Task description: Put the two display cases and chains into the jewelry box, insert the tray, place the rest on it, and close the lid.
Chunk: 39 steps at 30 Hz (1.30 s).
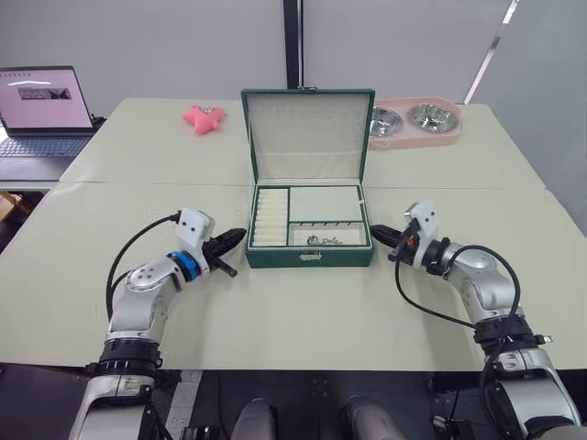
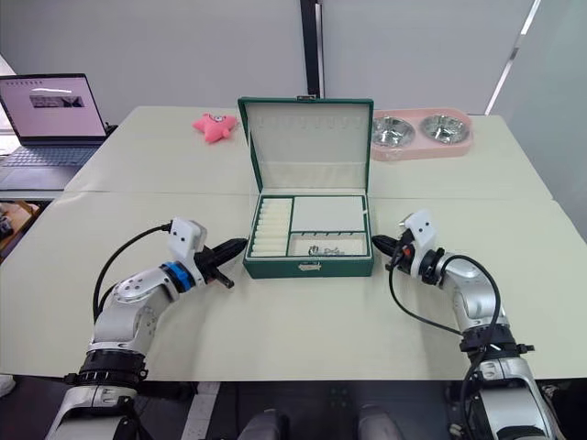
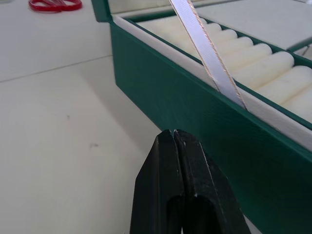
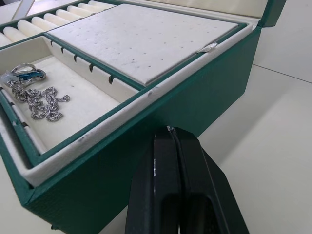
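Jewelry box (image 1: 310,258) sits open, tray (image 1: 310,218) seated inside; chains (image 4: 36,100), perhaps with a blue-tagged ring, lie at the tray's 5 o'clock. Left claw (image 1: 234,238) and right claw (image 1: 378,235) clenched empty, flanking it on the tabletop (image 1: 293,312).

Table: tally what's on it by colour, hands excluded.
Green: 1, box with tray seated inside
Pink: 2, star toy, bowl stand
Red: 1, scissors
Total: 4
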Motion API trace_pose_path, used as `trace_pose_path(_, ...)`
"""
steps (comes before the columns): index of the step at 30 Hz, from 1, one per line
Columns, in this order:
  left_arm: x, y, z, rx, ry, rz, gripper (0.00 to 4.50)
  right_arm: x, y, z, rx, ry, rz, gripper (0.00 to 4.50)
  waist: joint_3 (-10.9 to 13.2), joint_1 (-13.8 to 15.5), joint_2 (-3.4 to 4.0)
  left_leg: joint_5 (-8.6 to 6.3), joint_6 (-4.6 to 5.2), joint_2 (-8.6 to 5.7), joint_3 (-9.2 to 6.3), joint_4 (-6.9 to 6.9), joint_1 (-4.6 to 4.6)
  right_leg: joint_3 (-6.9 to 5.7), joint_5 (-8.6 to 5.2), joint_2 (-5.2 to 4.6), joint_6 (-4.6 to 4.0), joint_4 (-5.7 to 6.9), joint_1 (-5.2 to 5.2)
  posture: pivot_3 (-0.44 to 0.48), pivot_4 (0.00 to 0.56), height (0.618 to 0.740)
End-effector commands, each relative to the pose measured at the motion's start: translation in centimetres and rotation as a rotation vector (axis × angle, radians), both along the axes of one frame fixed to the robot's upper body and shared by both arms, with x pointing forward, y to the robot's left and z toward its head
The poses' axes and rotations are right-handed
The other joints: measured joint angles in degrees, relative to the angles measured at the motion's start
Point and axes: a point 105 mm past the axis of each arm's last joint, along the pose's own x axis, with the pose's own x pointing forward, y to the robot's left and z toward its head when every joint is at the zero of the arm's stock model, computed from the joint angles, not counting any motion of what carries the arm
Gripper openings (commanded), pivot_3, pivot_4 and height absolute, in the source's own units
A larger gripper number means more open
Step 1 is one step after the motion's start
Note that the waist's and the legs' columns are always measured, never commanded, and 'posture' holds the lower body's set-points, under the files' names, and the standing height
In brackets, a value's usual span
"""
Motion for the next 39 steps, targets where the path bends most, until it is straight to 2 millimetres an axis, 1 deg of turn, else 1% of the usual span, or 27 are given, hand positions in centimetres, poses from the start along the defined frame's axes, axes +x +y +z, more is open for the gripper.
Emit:
trace_pose_path(1,-0.5,-1.7,1.1,-0.023,-0.022,-0.091,0.00,-0.6,1.7,1.3,0.021,-0.032,0.077,0.01,0.00,-0.09,0.00,0.00,0.00,0.01,0.00,0.00,0.01,0.00,0.00,0.01,0.00,0.02,0.00,0.000,0.150,0.740)
trace_pose_path(8,-1.9,-3.6,0.6,-0.056,0.022,-0.185,0.00,-1.9,2.7,0.9,0.043,0.011,0.140,0.01,0.00,0.05,0.00,0.00,0.01,0.00,-0.01,0.00,0.00,0.00,0.00,0.00,0.00,0.02,0.00,0.000,0.150,0.740)
trace_pose_path(14,-2.9,-4.1,0.0,-0.057,0.063,-0.221,0.00,-3.8,3.5,0.6,0.071,0.066,0.197,0.01,0.00,0.11,0.00,-0.01,0.01,0.00,-0.03,-0.01,0.00,-0.01,0.00,0.00,0.00,0.01,0.02,0.000,0.150,0.740)
trace_pose_path(20,-3.9,-4.4,-0.8,-0.054,0.097,-0.239,0.00,-5.4,3.7,-0.1,0.078,0.114,0.219,0.01,-0.01,0.11,0.00,-0.01,0.02,-0.01,-0.03,-0.02,0.01,-0.01,0.00,0.00,0.00,-0.01,0.04,0.000,0.150,0.740)
trace_pose_path(25,-6.1,-4.2,-1.6,-0.042,0.141,-0.254,0.00,-7.1,3.1,-0.4,0.074,0.140,0.213,0.01,-0.03,0.07,0.01,-0.01,0.02,0.00,-0.03,-0.03,0.02,0.00,0.00,0.00,0.00,-0.03,0.06,0.000,0.150,0.740)
trace_pose_path(28,-6.8,-3.7,-1.8,-0.032,0.154,-0.242,0.00,-7.9,2.6,-0.6,0.070,0.158,0.205,0.01,-0.03,0.16,0.01,-0.02,0.02,-0.01,-0.04,-0.05,0.02,0.00,0.00,0.00,0.00,-0.05,0.07,0.000,0.150,0.740)
trace_pose_path(31,-7.0,-3.4,-1.8,-0.030,0.159,-0.224,0.00,-8.5,2.3,-0.9,0.065,0.173,0.199,0.01,-0.03,0.20,0.01,-0.02,0.02,-0.01,-0.06,-0.04,0.03,-0.01,0.00,0.00,0.01,-0.06,0.10,0.000,0.150,0.740)
trace_pose_path(34,-7.3,-3.3,-1.9,-0.035,0.170,-0.228,0.00,-8.8,2.2,-0.9,0.068,0.178,0.194,0.01,-0.03,0.16,0.01,-0.02,0.02,-0.01,-0.05,-0.05,0.04,0.00,-0.01,0.01,0.01,-0.06,0.09,0.000,0.150,0.740)
trace_pose_path(39,-8.0,-3.5,-2.0,-0.044,0.194,-0.254,0.00,-8.7,2.1,-0.8,0.072,0.177,0.183,0.01,-0.03,0.13,0.01,-0.02,0.02,-0.01,-0.05,-0.04,0.04,0.01,-0.01,0.02,0.01,-0.06,0.09,0.000,0.150,0.740)
